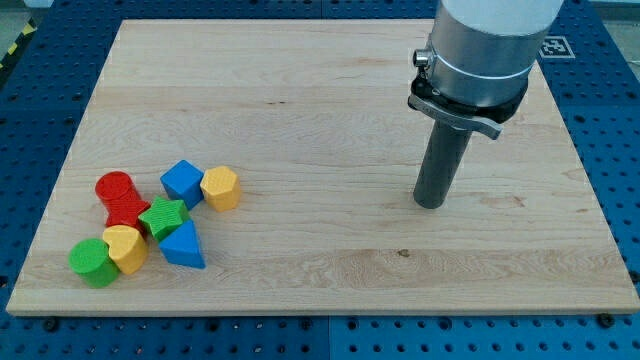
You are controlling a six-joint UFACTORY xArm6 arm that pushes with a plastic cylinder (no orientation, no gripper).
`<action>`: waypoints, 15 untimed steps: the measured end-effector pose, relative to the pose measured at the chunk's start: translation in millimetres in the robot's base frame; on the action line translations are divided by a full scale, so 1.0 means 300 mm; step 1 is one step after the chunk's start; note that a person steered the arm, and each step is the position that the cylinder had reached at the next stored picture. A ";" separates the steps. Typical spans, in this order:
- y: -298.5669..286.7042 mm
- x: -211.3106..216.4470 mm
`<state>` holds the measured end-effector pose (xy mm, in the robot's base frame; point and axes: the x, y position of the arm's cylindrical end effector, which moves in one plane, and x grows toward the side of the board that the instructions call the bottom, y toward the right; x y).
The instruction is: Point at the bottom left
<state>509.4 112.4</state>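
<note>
Tip: my tip (pixel 430 205) down on board (pixel 320 110), right of centre; well apart from all blocks; no claw on rod, so no wide/narrow state to give
Bottom left of board: cluster of blocks just above that corner
Cluster top: red block (pixel 120 197); blue cube (pixel 182 181) touching yellow hexagon (pixel 220 187)
Cluster mid: green star (pixel 163 217); blue triangle (pixel 183 246) below it
Cluster low: green cylinder (pixel 92 262) beside yellow heart (pixel 125 247)
</note>
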 end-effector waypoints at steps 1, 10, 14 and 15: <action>-0.023 -0.032; -1.358 -0.170; -1.382 0.362; -1.378 0.355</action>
<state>615.9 -300.9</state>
